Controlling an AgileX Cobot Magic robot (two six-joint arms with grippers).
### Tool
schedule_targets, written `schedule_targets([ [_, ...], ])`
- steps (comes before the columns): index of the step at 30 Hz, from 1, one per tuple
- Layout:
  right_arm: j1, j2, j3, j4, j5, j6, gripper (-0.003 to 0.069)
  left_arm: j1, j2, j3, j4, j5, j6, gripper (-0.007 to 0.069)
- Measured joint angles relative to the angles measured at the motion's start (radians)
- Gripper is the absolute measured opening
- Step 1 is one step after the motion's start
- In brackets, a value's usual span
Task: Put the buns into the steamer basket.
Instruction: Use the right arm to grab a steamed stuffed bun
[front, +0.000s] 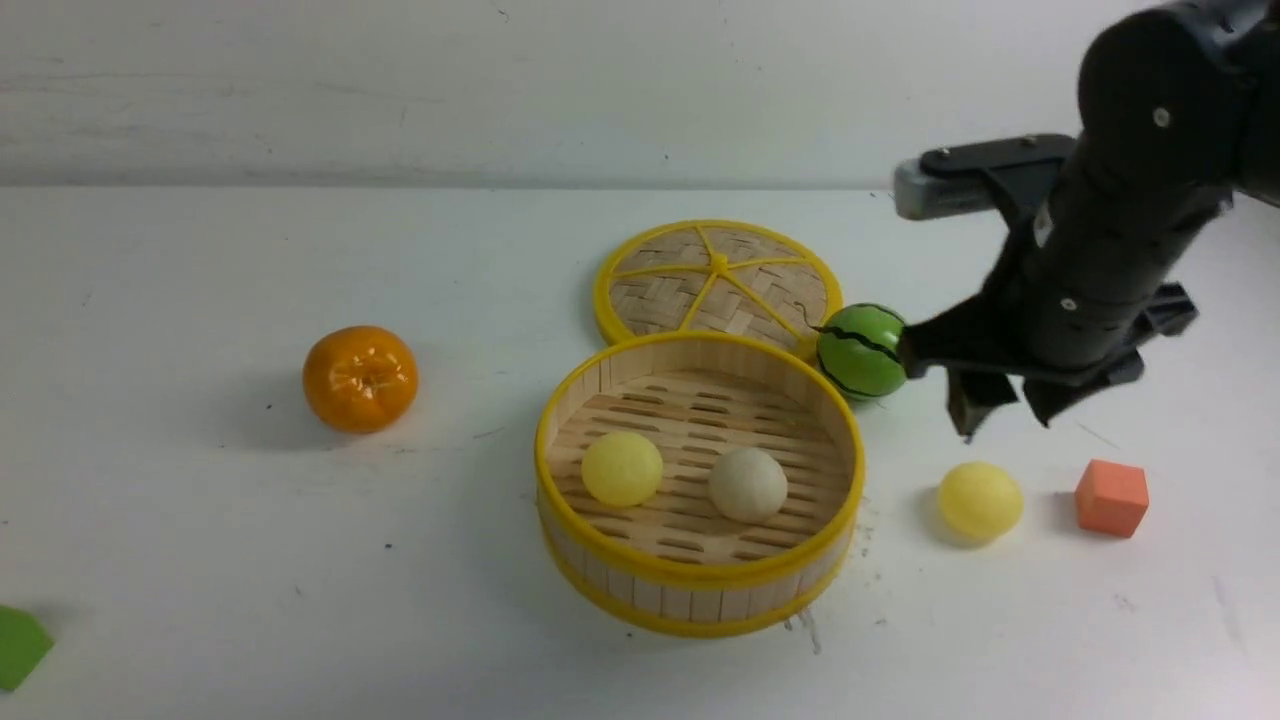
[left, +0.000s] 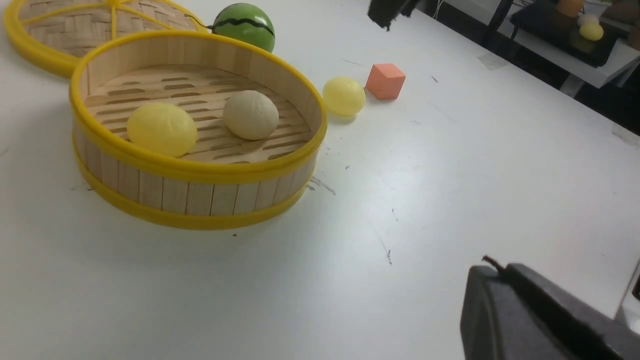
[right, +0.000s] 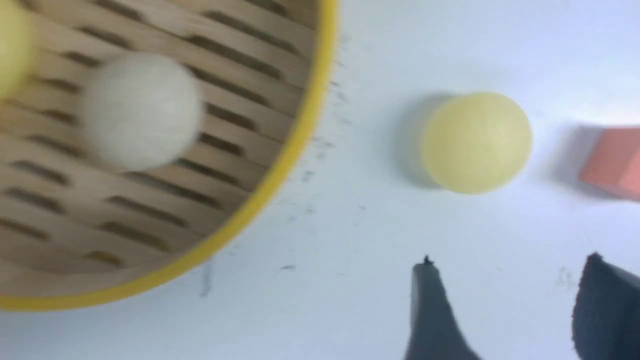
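Bun (front: 980, 501) seemingly beneath right claw (front: 1004, 408)

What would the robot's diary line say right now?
Basket: two buns | yellow bun: on table | right gripper: open, above bun, empty | left gripper: shut

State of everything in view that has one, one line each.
Steamer basket: uncovered, two buns inside
Lid: off, lying flat behind basket
Yellow bun: outside basket, on table
Left gripper: shut, empty
Right gripper: open, empty, above table
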Motion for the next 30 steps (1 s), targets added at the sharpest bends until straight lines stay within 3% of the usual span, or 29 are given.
schedule_targets([
  [1,-0.026,0.014,0.04,0.003,-0.032,0.01,0.0307,0.0,0.0,0.0,0.0,0.0,0.0,0.0],
  [4,-0.065,0.057,0.072,0.045,-0.102,0.014,0.0231,0.0,0.0,0.0,0.0,0.0,0.0,0.0003],
  [6,-0.085,0.081,0.072,0.081,-0.137,0.003,0.0214,0.0,0.0,0.0,0.001,0.0,0.0,0.0004],
  [15,-0.185,0.168,0.07,0.188,-0.195,-0.086,0.0259,0.0,0.0,0.0,0.003,0.0,0.0,0.0013],
  [30,-0.19,0.179,0.01,0.242,-0.202,-0.123,0.0262,0.0,0.0,0.0,0.022,0.0,0.0,0.0022],
])
